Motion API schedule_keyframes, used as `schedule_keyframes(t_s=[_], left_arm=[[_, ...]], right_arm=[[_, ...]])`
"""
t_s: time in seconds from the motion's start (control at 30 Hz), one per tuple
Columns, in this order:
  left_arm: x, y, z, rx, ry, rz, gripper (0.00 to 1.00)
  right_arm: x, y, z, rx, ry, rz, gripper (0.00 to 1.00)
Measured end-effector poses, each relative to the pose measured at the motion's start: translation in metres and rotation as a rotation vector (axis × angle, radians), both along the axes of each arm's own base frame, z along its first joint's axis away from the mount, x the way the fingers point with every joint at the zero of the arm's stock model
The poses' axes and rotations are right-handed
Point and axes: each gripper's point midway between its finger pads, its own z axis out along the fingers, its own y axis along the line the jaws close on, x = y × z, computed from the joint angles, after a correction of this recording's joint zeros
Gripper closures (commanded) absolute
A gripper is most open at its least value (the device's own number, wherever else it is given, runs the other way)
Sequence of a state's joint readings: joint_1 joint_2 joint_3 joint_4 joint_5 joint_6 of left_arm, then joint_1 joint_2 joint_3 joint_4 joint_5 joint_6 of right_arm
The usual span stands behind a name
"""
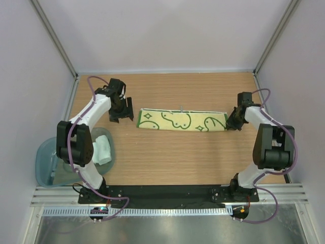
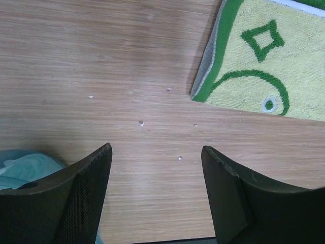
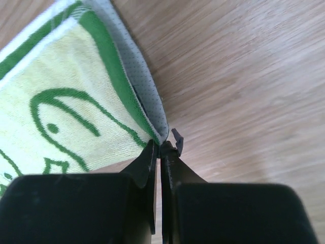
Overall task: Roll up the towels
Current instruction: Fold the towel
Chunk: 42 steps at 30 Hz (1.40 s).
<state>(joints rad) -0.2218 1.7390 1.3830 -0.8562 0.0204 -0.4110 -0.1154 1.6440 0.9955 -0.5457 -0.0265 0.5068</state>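
A green patterned towel [image 1: 182, 121] is lying as a long, flat strip across the middle of the worktop [image 1: 177, 162], with no turn of a roll showing at either end. The right end effector [image 1: 228, 126] is sitting at the strip's right tip, and the left end effector [image 1: 122, 119] is hanging just off its left end, apart from the cloth. Pale towels are lying rolled up in a translucent bin [image 1: 43, 152] at the lower left of the frame, beside the left arm's base. By the look of it, the task is already partly done. One towel is laid out and gripped but not rolled, and the others are already rolled in the bin.

The overhead view is giving the whole layout, but the arms are hiding how the fingers are standing. The right wrist view is supplying that. Its fingers [image 3: 152, 157] are pressed together with no gap, meeting exactly at the towel's corner [image 3: 66, 107] and seeming to nip the folded edge, whose grey dotted underside is showing there. The left wrist view is showing its own end effector [image 2: 156, 150] spread wide over bare wood and holding nothing. The towel's left corner [image 2: 254, 66] is at the upper right of the frame, and the edge of the bin is peeking in at the lower left.
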Motion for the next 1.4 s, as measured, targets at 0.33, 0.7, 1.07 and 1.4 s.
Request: schedule_keyframes(t_s=[0.33, 0.7, 1.07, 1.4], left_arm=[[0.000, -0.008, 0.001, -0.045, 0.001, -0.015, 0.28], [0.000, 0.004, -0.004, -0.083, 0.020, 0.031, 0.28], [0.001, 0.007, -0.005, -0.105, 0.024, 0.061, 0.29], [0.002, 0.012, -0.005, -0.110, 0.024, 0.076, 0.29]], right_arm=[[0.045, 0.080, 0.090, -0.164, -0.160, 0.271, 0.99], [0.070, 0.247, 0.119, -0.119, -0.247, 0.584, 0.99], [0.066, 0.362, 0.120, -0.050, -0.300, 0.743, 0.99], [0.053, 0.402, 0.086, -0.018, -0.255, 0.805, 0.99]])
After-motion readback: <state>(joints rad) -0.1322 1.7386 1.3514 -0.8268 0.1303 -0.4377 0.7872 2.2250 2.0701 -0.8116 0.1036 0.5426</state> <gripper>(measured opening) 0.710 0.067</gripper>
